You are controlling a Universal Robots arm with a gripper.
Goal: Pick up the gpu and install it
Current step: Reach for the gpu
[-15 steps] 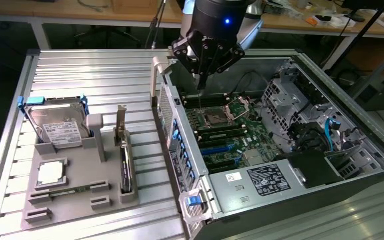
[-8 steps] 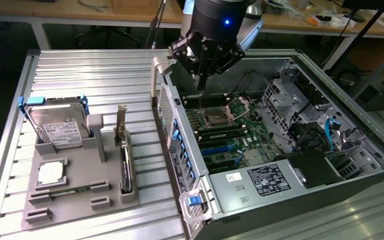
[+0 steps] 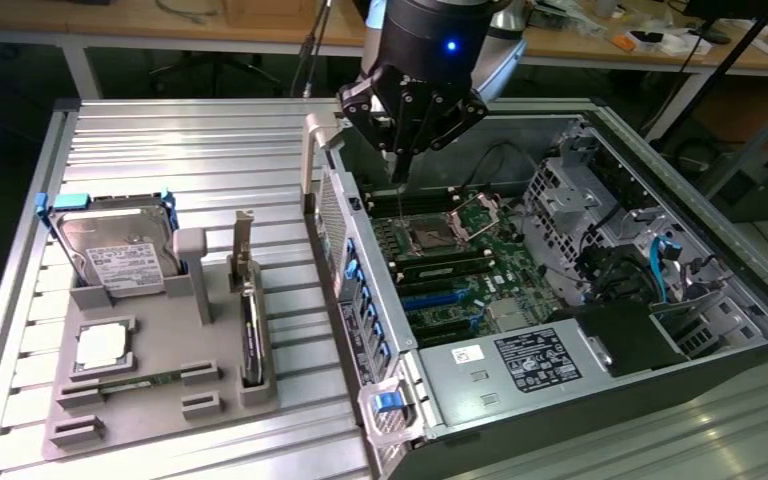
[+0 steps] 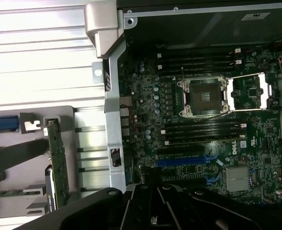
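Observation:
The gpu (image 3: 249, 325) is a thin green card standing on edge in a slot of the grey holder (image 3: 157, 405), its silver bracket pointing up, at the exterior view's left. In the wrist view the gpu (image 4: 59, 163) shows edge-on beside the case wall. My gripper (image 3: 398, 170) hangs over the far end of the open computer case (image 3: 704, 300), above the motherboard (image 3: 451, 265), well away from the gpu. Its fingers (image 4: 153, 206) are shut together with nothing between them. Blue card slots (image 4: 184, 161) lie on the board just ahead of the gripper.
The holder also carries a silver hard drive (image 3: 124, 250) in a blue frame, a processor chip (image 3: 101, 345) and a green memory stick (image 3: 131, 385). The open processor socket (image 4: 202, 96) sits mid-board. The case's metal side wall (image 3: 337, 250) stands between holder and board.

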